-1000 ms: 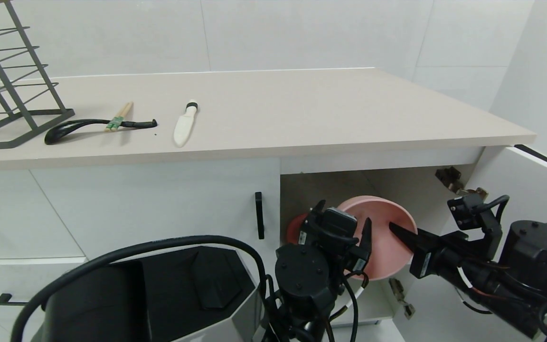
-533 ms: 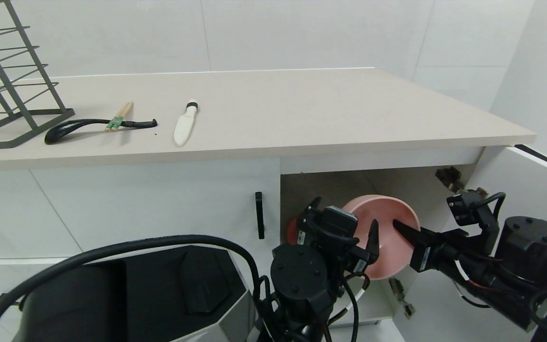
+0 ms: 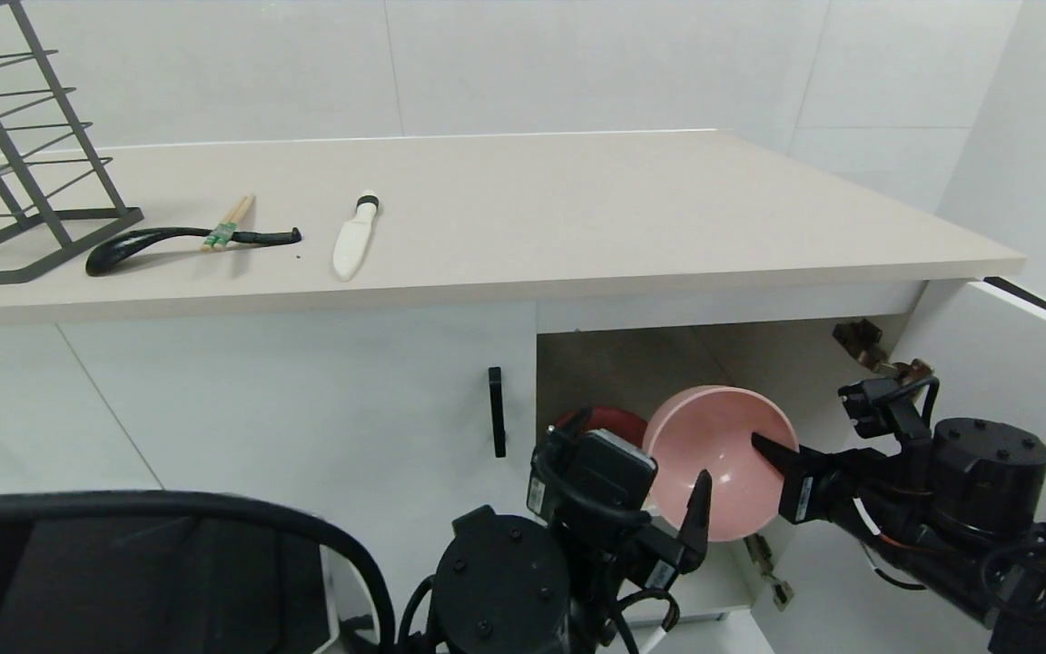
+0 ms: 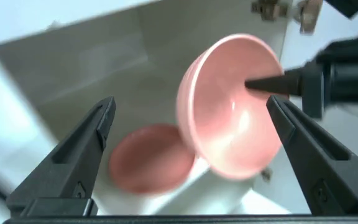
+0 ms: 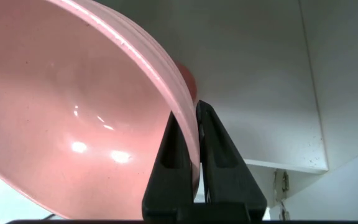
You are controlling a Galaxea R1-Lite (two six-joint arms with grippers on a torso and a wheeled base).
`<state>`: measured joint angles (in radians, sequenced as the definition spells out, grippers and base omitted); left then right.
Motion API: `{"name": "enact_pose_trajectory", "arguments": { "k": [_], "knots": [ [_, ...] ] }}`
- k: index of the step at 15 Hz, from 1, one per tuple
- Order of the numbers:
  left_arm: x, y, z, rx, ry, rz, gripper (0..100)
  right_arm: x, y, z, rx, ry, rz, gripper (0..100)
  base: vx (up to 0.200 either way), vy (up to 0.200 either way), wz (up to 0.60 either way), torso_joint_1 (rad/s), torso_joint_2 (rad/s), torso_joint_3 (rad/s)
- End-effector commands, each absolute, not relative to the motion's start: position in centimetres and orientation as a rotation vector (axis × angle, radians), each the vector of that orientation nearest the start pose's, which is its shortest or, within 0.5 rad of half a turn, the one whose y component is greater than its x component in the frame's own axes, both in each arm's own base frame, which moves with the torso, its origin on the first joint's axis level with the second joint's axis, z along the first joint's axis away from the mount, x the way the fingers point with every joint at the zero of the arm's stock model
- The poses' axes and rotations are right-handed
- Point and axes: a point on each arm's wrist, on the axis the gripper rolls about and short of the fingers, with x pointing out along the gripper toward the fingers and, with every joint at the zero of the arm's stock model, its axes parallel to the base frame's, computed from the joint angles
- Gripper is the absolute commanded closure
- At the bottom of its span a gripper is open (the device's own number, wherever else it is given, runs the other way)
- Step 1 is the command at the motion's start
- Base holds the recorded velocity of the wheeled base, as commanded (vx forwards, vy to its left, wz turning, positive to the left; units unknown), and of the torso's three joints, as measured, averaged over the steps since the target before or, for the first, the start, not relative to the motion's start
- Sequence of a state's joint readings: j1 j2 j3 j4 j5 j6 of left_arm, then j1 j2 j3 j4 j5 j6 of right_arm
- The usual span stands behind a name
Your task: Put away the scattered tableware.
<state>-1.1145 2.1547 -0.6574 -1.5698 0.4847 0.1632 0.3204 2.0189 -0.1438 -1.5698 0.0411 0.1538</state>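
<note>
The right gripper was shut tight on the rim of one pink bowl. One finger was inside the bowl and one was outside, with the rim pinched between them. The bowl was tipped up on its side. Its open face looked back toward the robot. It was held at the front of the open cupboard, under the counter.

The left gripper was just in front of the bowl. Its two fingers were wide apart and held nothing. They did not touch the bowl.

One red plate lay flat on the cupboard floor, just beside the bowl on its left side. I could not tell if the bowl touched the plate or the floor.

The cupboard door stood open on the right. The door next to it on the left was shut and had one black handle.

Up on the counter lay one black spoon, two chopsticks and one white knife. The two chopsticks lay side by side across the spoon's handle. The knife lay near the spoon's right end, not touching it. One dark wire rack stood at the left end of the counter, just beside the spoon's scoop.
</note>
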Motion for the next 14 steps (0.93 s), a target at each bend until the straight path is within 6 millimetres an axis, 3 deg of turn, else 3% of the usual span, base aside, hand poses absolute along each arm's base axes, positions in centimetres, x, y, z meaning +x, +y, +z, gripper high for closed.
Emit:
{"name": "enact_pose_trajectory", "arguments": {
  "k": [1,10,14],
  "knots": [
    [15.8,-29.5,10.0,0.099,-0.099,-0.628,0,23.4,7.9,4.7,0.105,0.345,0.337,100,0.0,0.0,0.0,0.0,0.0,0.0],
    [14.7,-21.5,10.2,0.164,-0.024,-0.959,0,21.2,7.2,3.8,-0.008,0.421,0.349,100,0.0,0.0,0.0,0.0,0.0,0.0],
    [14.8,-20.2,10.0,0.175,-0.008,-1.022,0,21.1,7.1,3.8,-0.002,0.424,0.343,100,0.0,0.0,0.0,0.0,0.0,0.0]
  ]
}}
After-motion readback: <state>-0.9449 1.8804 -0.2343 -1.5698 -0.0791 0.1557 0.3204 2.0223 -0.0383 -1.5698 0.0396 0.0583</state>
